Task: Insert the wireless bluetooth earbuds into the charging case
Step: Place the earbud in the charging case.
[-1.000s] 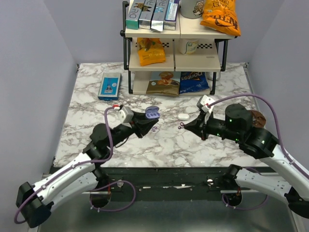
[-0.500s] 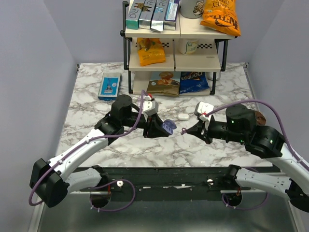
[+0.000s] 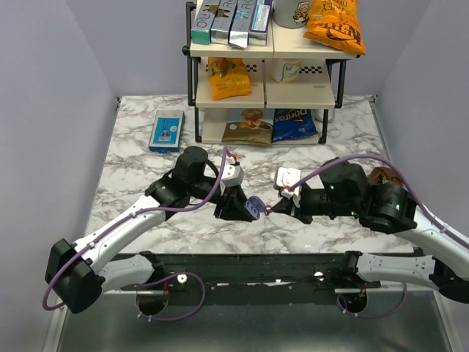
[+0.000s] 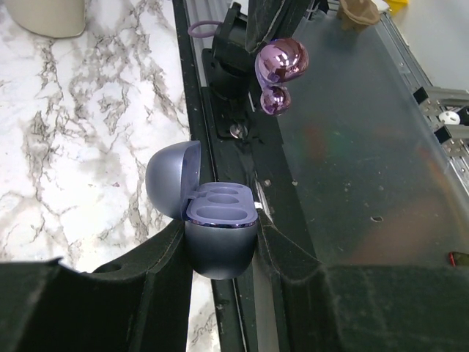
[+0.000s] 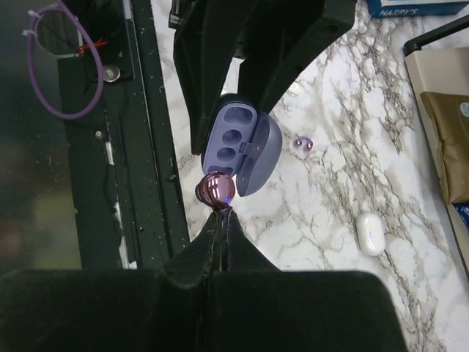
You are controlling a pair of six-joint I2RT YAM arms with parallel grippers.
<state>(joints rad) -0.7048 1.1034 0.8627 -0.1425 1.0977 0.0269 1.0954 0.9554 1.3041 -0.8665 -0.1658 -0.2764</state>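
Looking through the left wrist camera, I see the left pincer [image 4: 220, 258] clamped on the charging case [image 4: 220, 238] — its rounded body is pinched between both black fingers [image 4: 150, 282], right at their tips. The hinged lid [image 4: 172, 180] is swung open to one side and the three hollow wells face outward, away from the pincer. Ahead of the case, with a gap showing between them, a glossy purple earbud [image 4: 280, 64] hangs at the tip of the right pincer [image 5: 222, 218].

From the right wrist, that pincer's jaws are pressed together on the earbud's lower edge (only a sliver of it looks caught). The bud sits just beyond the fingertips, close to the open rim of the case.

A second earbud [image 5: 303, 145] lies on the marble table [image 5: 322, 198] past the case, a little right of where the right pincer points. A small white oval pod [image 5: 370, 233] rests nearer, well off to that pincer's right.

Overhead, the two pincers meet almost tip to tip above the table's near edge — case and bud between them.
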